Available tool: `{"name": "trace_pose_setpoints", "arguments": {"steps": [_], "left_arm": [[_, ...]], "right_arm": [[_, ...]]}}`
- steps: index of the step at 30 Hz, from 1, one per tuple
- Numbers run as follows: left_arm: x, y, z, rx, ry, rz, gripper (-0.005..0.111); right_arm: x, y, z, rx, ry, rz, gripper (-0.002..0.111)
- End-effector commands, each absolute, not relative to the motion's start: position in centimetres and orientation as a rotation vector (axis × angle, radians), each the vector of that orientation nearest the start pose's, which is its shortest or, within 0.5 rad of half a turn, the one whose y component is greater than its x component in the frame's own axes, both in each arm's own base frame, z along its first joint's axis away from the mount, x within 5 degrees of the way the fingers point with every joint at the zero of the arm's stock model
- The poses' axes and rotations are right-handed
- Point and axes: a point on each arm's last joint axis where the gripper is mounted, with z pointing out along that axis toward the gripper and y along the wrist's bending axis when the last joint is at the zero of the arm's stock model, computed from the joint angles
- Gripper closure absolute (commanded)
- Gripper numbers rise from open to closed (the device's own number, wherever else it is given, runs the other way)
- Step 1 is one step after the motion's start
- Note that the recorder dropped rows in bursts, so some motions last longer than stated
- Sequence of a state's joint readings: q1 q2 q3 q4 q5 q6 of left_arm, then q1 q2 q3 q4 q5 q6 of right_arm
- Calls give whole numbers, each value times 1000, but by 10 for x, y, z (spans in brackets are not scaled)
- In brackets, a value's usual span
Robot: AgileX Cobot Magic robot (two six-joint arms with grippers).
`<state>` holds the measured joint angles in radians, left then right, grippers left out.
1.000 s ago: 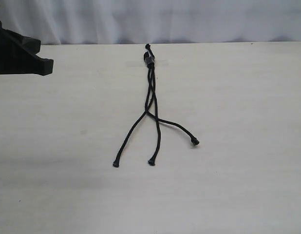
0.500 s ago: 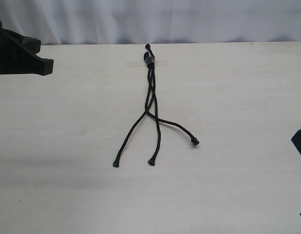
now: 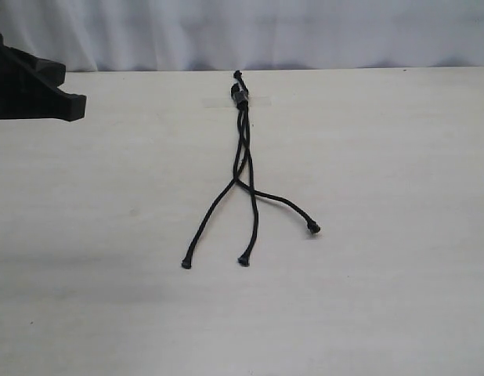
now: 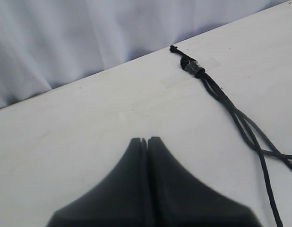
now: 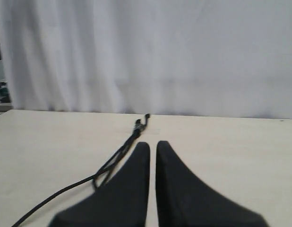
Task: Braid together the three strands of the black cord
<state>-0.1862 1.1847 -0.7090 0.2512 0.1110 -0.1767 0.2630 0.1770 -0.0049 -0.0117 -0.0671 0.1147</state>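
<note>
Cord of thin matte black rope (image 3: pixel 243 141) lies on the pale table (image 3: pixel 383 157), its three strands (image 3: pixel 255 211) fanning from the knotted end. Only the exterior view shows all three tips. The wrist views show the left claw (image 4: pixel 147 142) and right claw (image 5: pixel 153 146), both pressed closed and empty.

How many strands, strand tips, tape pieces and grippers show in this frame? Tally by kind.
Strands: 3
Tips: 3
Tape: 1
Grippers: 2 (left gripper, right gripper)
Total: 9
</note>
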Motion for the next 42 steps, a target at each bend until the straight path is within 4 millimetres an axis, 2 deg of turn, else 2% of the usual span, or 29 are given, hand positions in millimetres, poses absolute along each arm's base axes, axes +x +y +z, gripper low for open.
{"name": "trace_pose_setpoints", "arguments": {"steps": [1, 6, 15, 34, 37, 42], "left_arm": [[246, -44, 282, 246, 2036, -49, 107], [245, -44, 282, 246, 2038, -48, 107], [245, -44, 282, 247, 2038, -48, 107], [244, -44, 283, 247, 2034, -48, 107], [231, -39, 288, 244, 2002, -35, 107], [174, -29, 299, 165, 1871, -96, 107]], "right_arm": [[67, 7, 212, -2, 1536, 167, 104], [60, 2, 211, 55, 1520, 108, 104], [56, 2, 197, 34, 1657, 75, 104], [56, 2, 197, 33, 1657, 77, 104], [56, 2, 197, 35, 1657, 82, 104], [56, 2, 197, 32, 1657, 84, 104]]}}
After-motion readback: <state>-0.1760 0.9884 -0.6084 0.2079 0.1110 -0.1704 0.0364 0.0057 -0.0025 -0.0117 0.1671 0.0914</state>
